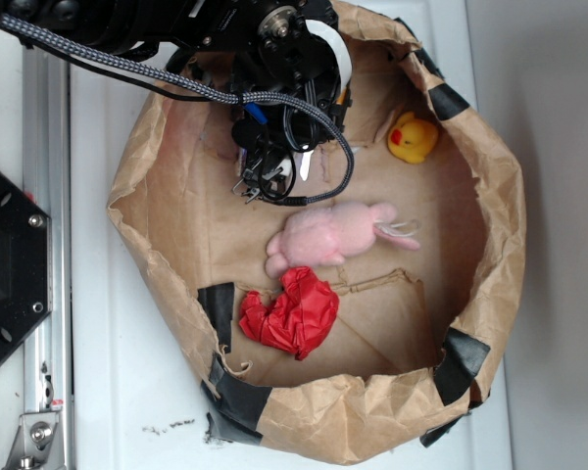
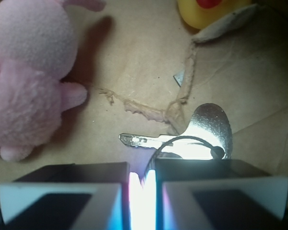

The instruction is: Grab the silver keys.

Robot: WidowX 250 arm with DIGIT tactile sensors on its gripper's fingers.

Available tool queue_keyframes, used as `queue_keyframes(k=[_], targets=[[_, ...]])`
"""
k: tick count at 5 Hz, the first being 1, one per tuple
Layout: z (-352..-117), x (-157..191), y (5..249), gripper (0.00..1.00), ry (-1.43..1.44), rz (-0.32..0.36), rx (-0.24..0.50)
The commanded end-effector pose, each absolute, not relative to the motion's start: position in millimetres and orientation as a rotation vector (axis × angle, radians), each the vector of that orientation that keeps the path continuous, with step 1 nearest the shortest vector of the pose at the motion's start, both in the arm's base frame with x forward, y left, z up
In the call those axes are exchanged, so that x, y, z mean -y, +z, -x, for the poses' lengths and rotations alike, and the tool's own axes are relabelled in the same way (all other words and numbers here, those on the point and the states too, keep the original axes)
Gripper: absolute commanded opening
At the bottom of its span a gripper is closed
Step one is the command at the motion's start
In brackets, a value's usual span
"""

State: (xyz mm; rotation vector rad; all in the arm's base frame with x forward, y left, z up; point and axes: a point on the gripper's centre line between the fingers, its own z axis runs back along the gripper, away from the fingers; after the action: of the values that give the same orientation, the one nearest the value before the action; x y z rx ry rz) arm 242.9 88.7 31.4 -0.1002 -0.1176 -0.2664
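Observation:
The silver keys [image 2: 201,129] gleam just ahead of my gripper [image 2: 142,175]: one broad key head, a thin blade pointing left and a dark wire ring that runs back into the narrow gap between the jaws. The jaws stand nearly together with bright metal filling that gap, so they are shut on the bunch. In the exterior view the gripper [image 1: 274,164] hangs over the upper left of the brown paper floor with the keys [image 1: 253,183] at its tip. The pink plush toy [image 1: 333,235] lies just below and to the right of it.
A yellow rubber duck [image 1: 412,137] sits at the back right. Below the plush toy lies a red crumpled cloth [image 1: 294,313]. All of it is inside a low basin of crumpled brown paper [image 1: 510,225] patched with black tape [image 1: 463,360], on a white table.

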Motion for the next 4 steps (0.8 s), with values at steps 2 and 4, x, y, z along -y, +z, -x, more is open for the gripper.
queue_keyframes(k=[2, 4], targets=[[-215, -85, 154, 0.00, -0.320, 0.362, 0.256], [-222, -80, 165, 0.00, -0.307, 0.292, 0.236]])
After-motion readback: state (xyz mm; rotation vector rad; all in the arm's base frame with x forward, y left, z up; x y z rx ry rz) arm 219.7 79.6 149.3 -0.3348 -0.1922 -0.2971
